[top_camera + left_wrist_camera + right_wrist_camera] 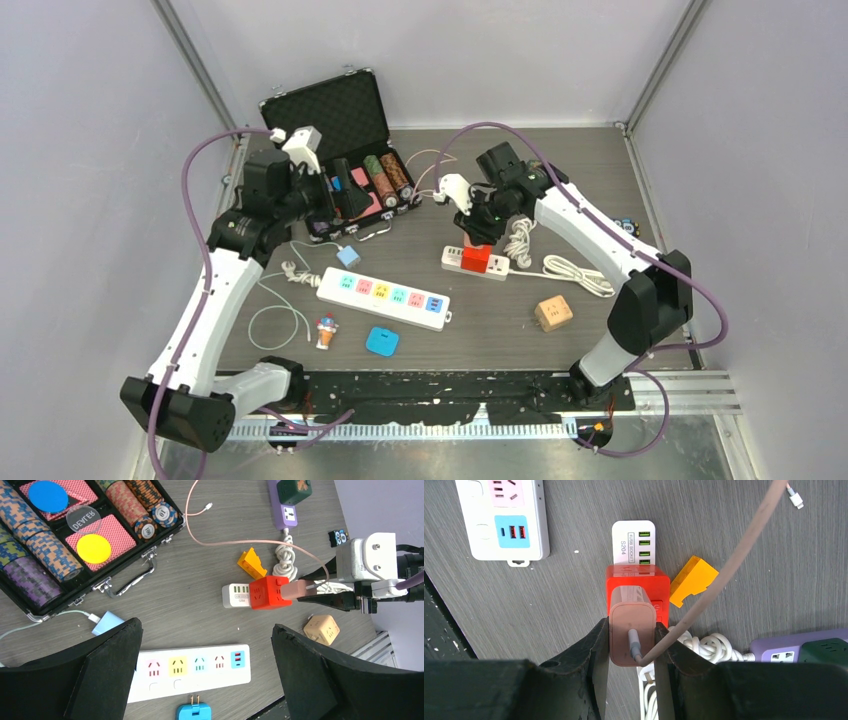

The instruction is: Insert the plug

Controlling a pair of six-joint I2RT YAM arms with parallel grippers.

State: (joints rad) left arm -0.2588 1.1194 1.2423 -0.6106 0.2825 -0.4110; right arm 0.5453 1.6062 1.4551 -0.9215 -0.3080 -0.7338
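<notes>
My right gripper (632,625) is shut on a pink plug (633,630) with a pink cable (724,570). The plug's front end sits against a red cube socket (636,577), and its prongs are hidden. The cube stands on a white USB strip (636,540). In the top view the right gripper (480,235) is directly over the red cube (476,258). The left wrist view shows the plug (297,590) touching the cube (267,592). My left gripper (206,630) is open and empty. It hovers above the table near the poker case, at the left in the top view (340,200).
A long white power strip with coloured sockets (384,297) lies in the front middle. An open poker chip case (340,120) stands at the back left. A tan cube adapter (553,313), a blue plug (382,341), a light-blue charger (348,255), a purple strip (285,510) and coiled white cable (520,240) lie around.
</notes>
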